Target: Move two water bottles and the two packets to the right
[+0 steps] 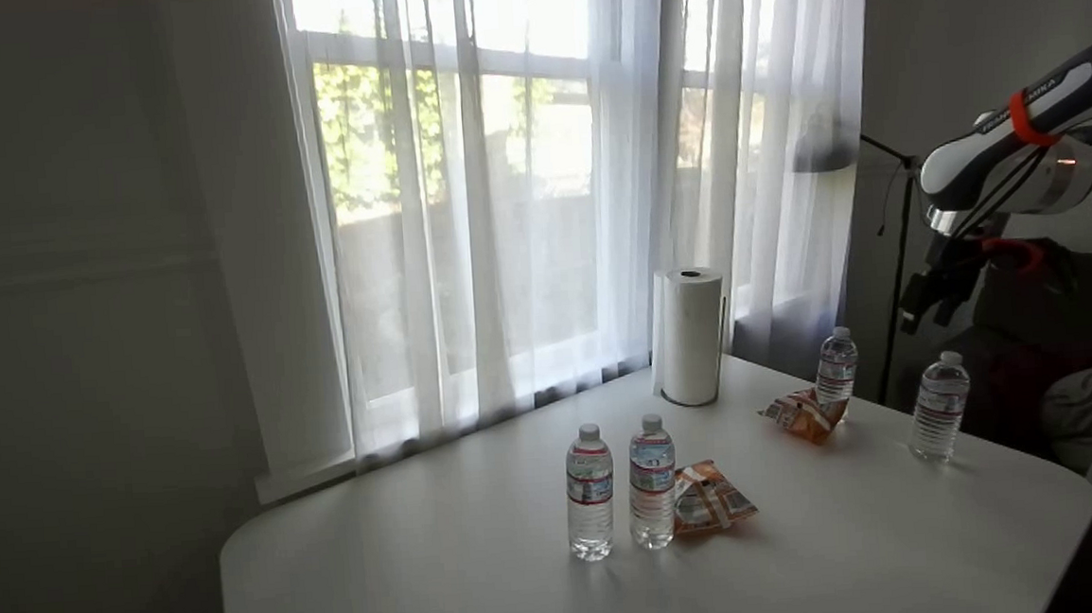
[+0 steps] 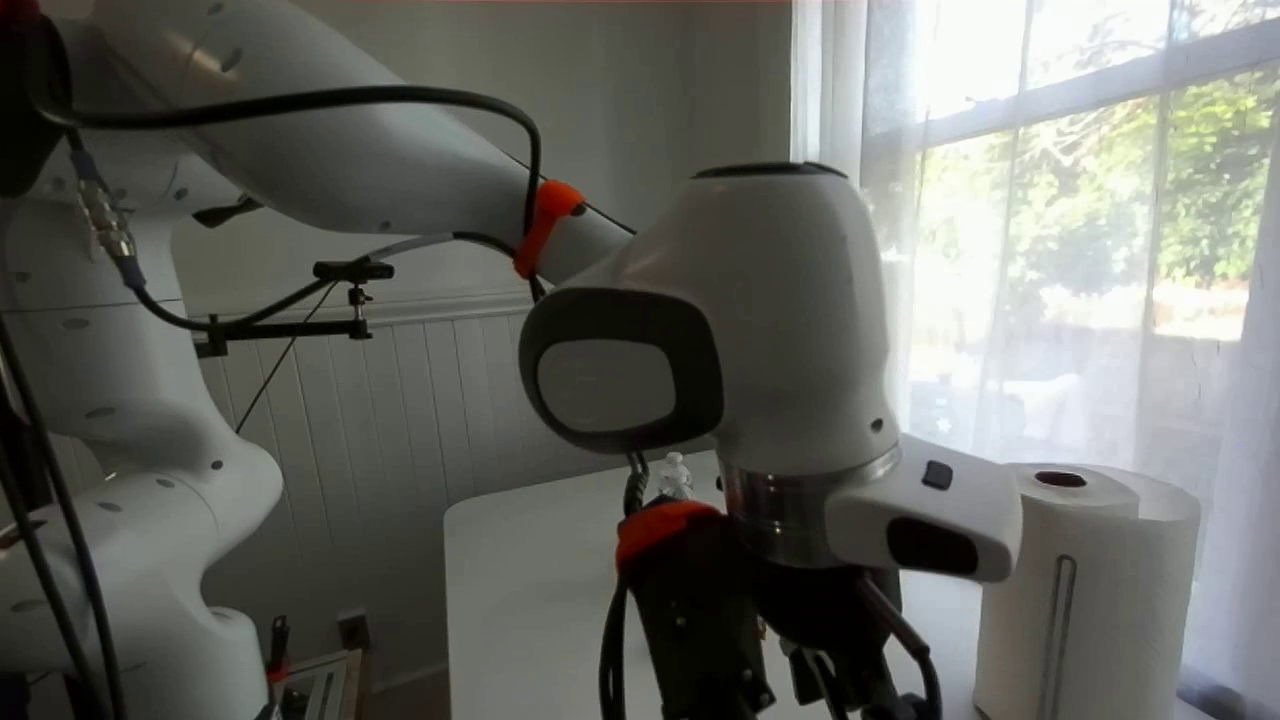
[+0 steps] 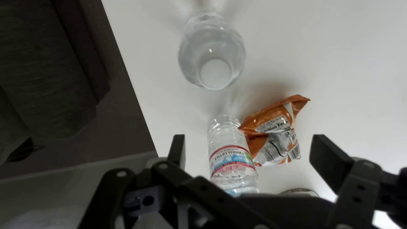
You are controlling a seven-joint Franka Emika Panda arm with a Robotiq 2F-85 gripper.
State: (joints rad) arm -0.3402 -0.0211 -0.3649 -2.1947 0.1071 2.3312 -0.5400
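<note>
Toward two o'clock on the white bench (image 1: 410,571), an orange packet (image 1: 804,416) lies by an upright water bottle (image 1: 836,365), with another bottle (image 1: 941,406) at its four o'clock, while the hand (image 3: 249,146) stands wide and empty. The packet should be light, soft and crushable, best pinched mid-body; the bottles heavier and slick, best held round the label (image 3: 233,160). Two more bottles (image 1: 591,493) and a second packet (image 1: 712,500), at eight o'clock from these, show in an exterior view but not in the wrist view.
</note>
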